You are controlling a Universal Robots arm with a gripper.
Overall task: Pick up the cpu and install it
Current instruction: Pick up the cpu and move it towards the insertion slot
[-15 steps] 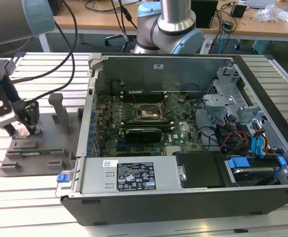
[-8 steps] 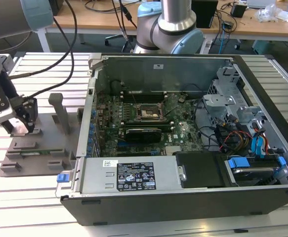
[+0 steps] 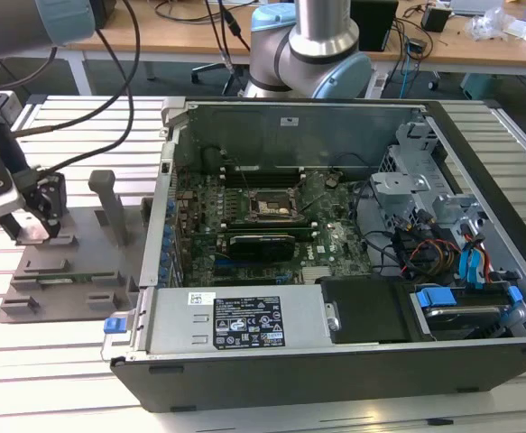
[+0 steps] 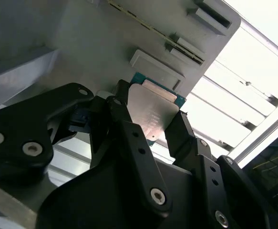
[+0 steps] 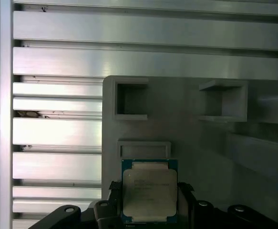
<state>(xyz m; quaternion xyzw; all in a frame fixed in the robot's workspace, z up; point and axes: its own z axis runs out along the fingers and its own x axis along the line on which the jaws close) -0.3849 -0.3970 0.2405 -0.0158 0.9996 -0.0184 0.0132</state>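
One cpu [image 5: 149, 191], thin square w/ silvery lid, is pinched at two opposite edges by the gripper [image 3: 32, 231]; its fingers [image 4: 129, 136] are closed to chip width. It seems just above the grey tray [image 3: 82, 275], well apart from the socket [image 3: 272, 206] in the case [image 3: 244, 334]. Probably light, stiff, smooth-sided, and fragile underneath, so an edge hold w/o much force suits it.
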